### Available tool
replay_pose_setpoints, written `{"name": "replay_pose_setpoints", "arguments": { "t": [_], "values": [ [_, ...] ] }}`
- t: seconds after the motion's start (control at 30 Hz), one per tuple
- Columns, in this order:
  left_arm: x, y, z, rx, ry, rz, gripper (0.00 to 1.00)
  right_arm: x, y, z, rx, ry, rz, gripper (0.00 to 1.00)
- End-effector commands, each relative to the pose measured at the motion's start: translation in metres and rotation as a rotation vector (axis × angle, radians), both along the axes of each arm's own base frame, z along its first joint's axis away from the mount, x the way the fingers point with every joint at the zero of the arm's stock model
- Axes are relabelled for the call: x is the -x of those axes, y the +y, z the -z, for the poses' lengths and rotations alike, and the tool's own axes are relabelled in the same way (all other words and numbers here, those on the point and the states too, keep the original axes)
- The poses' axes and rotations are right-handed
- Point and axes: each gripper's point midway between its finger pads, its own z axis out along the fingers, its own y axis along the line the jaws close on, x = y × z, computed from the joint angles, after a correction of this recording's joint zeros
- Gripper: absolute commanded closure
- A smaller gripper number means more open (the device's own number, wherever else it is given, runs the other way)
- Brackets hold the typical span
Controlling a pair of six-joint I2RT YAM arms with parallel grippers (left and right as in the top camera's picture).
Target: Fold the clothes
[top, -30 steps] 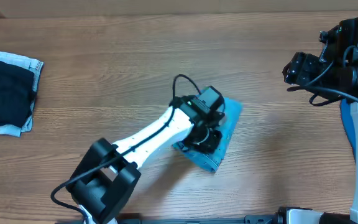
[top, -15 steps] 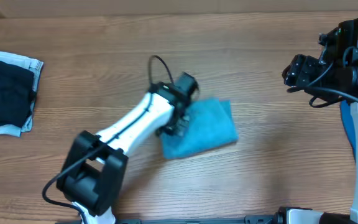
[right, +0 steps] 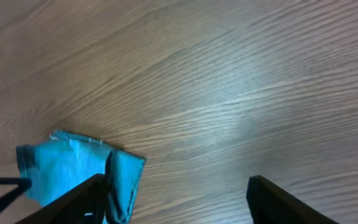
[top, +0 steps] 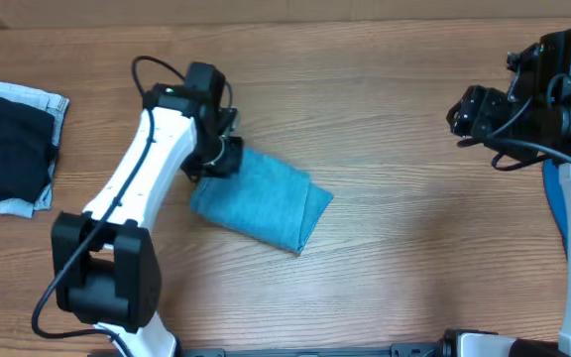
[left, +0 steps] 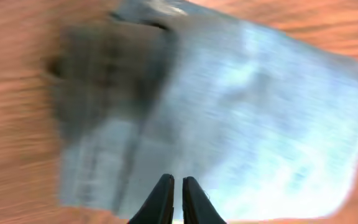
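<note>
1. While the left tool, tips together, was well above the 10 o'clock corner of the folded blue denim, just 9 o'clock of centre on the surface, I could not tell whether it pinched fabric.
2. Sliding it toward the dark pile at 9 o'clock likely called for low, steady travel, so the folds held.
3. The right tool hung at 3 o'clock, jaws wide apart.

L arm: white links, blk joints + looped blk cable; blk tool fingers

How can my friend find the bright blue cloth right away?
Look near the middle of the wooden table, by the left arm's tool. The bright blue cloth lies there, folded flat. The other clothes, a dark navy piece on pale fabric, sit apart at the left edge.
</note>
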Motion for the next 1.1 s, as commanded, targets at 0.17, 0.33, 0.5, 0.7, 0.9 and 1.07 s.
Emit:
{"name": "replay_pose_setpoints", "arguments": {
  "t": [0.17,0.33,0.5,0.7,0.9,1.07],
  "values": [
    [0.077,-0.012,0.027,-0.012,0.263,-0.221,0.95,-0.002,0.0,-0.002,-0.005,-0.01,0.0,0.18],
    [0.098,-0.003,0.082,-0.003,0.294,-0.31,0.91,-0.003,0.0,-0.002,-0.005,-0.014,0.001,0.18],
    [0.057,-0.007,0.091,0.061,0.109,-0.245,0.87,-0.005,0.0,-0.003,-0.005,-0.021,0.0,0.18],
    [0.021,0.003,0.086,0.043,-0.036,-0.223,0.87,-0.004,0.0,-0.003,-0.006,-0.016,0.0,0.18],
    [-0.002,0.031,0.052,0.034,-0.059,-0.21,0.89,-0.01,0.0,-0.006,-0.008,-0.044,-0.003,0.18],
    [-0.003,0.038,0.003,0.031,-0.02,-0.192,0.84,-0.032,0.049,-0.006,-0.141,-0.124,-0.303,0.48]
  ]
}}
